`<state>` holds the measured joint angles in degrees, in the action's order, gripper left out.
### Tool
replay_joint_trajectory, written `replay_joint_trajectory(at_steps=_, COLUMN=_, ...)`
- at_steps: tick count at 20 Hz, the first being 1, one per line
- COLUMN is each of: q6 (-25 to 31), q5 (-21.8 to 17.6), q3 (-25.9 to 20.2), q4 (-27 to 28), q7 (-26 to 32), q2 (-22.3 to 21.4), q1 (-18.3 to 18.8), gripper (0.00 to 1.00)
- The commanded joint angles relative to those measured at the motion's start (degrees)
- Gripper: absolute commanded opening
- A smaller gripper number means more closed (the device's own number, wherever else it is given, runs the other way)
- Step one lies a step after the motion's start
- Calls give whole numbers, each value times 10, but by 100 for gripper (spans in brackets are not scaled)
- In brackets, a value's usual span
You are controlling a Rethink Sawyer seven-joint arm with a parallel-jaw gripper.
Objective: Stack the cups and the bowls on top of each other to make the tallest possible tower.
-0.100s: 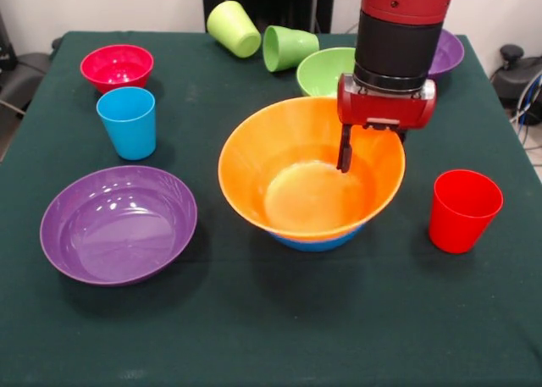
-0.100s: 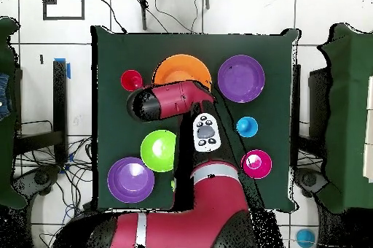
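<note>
A large orange bowl sits nested in a blue bowl at mid-table, a two-bowl tower. My gripper hangs over the orange bowl's far right rim. It is open: one dark finger reaches down inside the bowl, and the other is mostly hidden behind the rim. Upright stand a red cup and a sky blue cup. Lying on their sides at the far edge are a yellow-green cup and a green cup. In the overhead view my arm hides the gripper.
A wide purple bowl lies front left, a small red bowl behind the blue cup. A green bowl and a second purple bowl sit behind the arm.
</note>
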<state>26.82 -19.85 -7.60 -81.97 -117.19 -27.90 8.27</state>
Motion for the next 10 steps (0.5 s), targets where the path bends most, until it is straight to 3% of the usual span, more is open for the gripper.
replay_joint_trajectory(at_steps=1, q6=137, q5=14, q3=-22, q4=5, q7=32, q2=-72, q1=-16, gripper=100)
replay_joint_trajectory(at_steps=5, q6=226, q5=40, q3=-36, q4=-3, q7=50, q2=-133, q1=-18, gripper=100)
replay_joint_trajectory(at_steps=10, q6=264, q5=57, q3=-50, q4=4, q7=45, q2=-152, q1=-17, gripper=100)
